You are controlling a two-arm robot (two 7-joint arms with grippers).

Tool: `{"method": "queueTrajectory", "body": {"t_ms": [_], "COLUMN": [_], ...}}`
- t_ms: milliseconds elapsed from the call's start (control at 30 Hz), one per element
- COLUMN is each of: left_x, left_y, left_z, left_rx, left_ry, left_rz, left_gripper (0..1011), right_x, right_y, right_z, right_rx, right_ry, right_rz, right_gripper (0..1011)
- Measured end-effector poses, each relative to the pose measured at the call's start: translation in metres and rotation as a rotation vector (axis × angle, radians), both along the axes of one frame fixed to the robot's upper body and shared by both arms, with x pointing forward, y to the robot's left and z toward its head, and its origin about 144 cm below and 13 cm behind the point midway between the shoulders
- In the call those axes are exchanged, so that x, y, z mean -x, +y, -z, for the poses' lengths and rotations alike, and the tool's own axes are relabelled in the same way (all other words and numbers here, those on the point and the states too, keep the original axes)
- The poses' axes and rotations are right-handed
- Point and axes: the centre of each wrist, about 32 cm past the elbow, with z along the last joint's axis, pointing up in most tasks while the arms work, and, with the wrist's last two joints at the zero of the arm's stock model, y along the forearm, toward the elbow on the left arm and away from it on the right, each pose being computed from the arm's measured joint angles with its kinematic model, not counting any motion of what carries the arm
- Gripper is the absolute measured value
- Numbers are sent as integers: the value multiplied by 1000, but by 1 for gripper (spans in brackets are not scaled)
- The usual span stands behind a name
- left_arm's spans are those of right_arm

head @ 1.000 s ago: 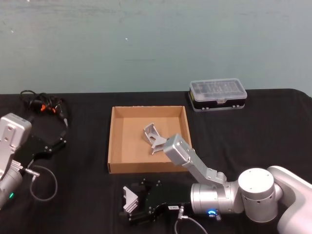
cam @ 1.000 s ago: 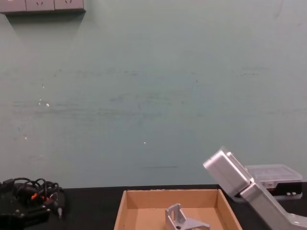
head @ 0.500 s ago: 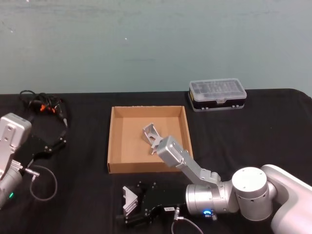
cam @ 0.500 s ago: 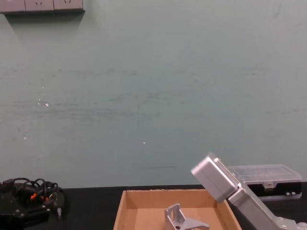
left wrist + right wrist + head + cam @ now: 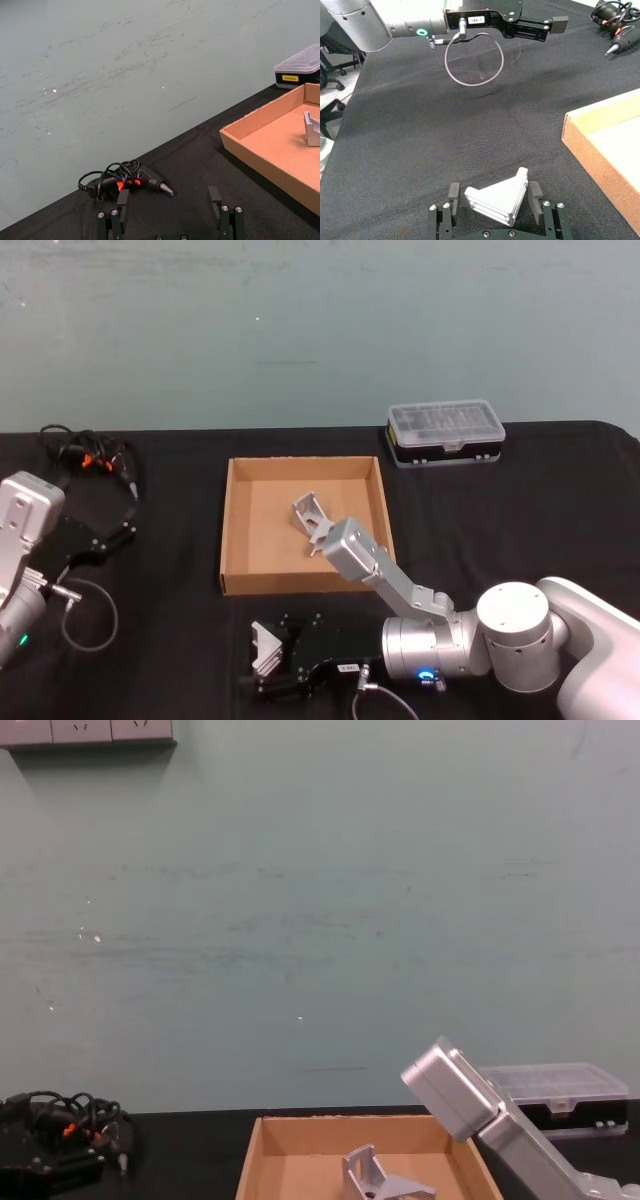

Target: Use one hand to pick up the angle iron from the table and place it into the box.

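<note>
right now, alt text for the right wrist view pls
The right gripper has its fingers on either side of an angle iron on the table. The box corner sits nearby, and the left gripper rests farther off.

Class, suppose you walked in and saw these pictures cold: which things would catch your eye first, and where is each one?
Most striking is the right pincer low at the near edge of the black table, its fingers at either side of a silver angle iron. Behind it sits the brown cardboard box, with another angle iron lying inside. The left pincer rests open at the table's left.
</note>
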Motion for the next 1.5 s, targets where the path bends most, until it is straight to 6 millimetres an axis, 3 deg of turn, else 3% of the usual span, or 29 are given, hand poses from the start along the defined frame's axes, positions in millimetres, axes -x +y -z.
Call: {"method": "queueTrajectory", "body": {"t_ms": [433, 1033, 1500], "left_x": [0, 0, 0], "left_y": [0, 0, 0], "left_z": [0, 0, 0], "left_rx": [0, 0, 0], "left_ry": [0, 0, 0], "left_rz": [0, 0, 0], "left_gripper": [1000, 1000, 1000], "right_x": [0, 0, -24], "right_y": [0, -12, -29], "right_z": [0, -14, -61], "right_rx": [-2, -54, -129], "right_ry": [-1, -55, -120], "right_rz": [1, 17, 90], "right_gripper": [574, 570, 570]}}
